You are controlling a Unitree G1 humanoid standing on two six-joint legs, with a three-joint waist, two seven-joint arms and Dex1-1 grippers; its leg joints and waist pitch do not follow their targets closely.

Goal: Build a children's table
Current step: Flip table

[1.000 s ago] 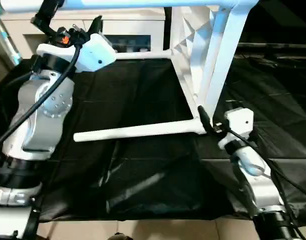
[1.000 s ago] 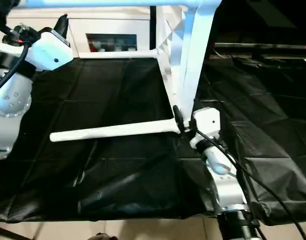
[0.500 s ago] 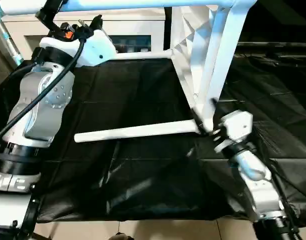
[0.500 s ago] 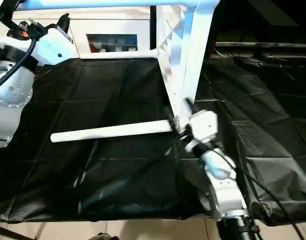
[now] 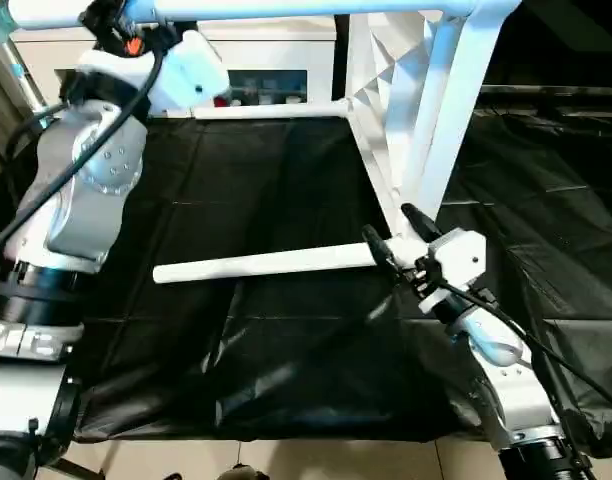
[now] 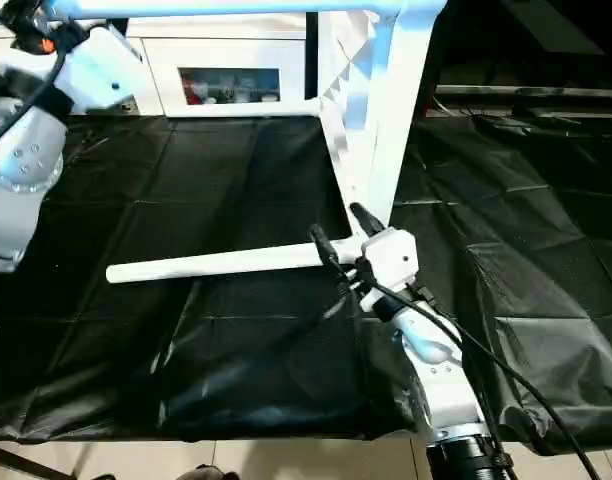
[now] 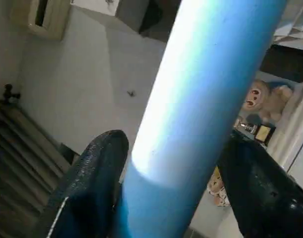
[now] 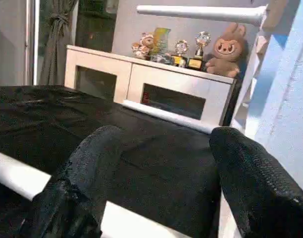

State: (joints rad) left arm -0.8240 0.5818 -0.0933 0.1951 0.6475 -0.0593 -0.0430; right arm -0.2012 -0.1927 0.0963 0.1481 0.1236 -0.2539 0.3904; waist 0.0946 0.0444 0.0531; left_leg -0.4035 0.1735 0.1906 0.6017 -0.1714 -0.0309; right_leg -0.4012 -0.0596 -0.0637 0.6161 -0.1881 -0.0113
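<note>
Lying on its side on the black plastic sheet (image 5: 286,360), the small all-white plastic children's table (image 5: 426,110) is standing with its top on edge, ribbed underside facing the robot's left, and its long round tapering legs sticking out sideways. One lower white leg (image 5: 266,265) is stretching low across the sheet toward the left, and the right gripper (image 6: 341,233) is sitting right at the socket end of that leg, where it is joining the tabletop corner. Its two black fingers (image 8: 92,173) are spread apart, one over the leg and one beside the tabletop's edge, so they are released and not pinching anything. Another white leg (image 5: 286,108) is lying along the far edge of the sheet, in front of the white cabinet with glass-fronted compartments (image 6: 226,80). High up, the upper table leg (image 7: 201,109), looking bluish in the light, is running across the top of the head views, and the left gripper (image 7: 186,198) is clenching around it, a black finger pressing on either side.
</note>
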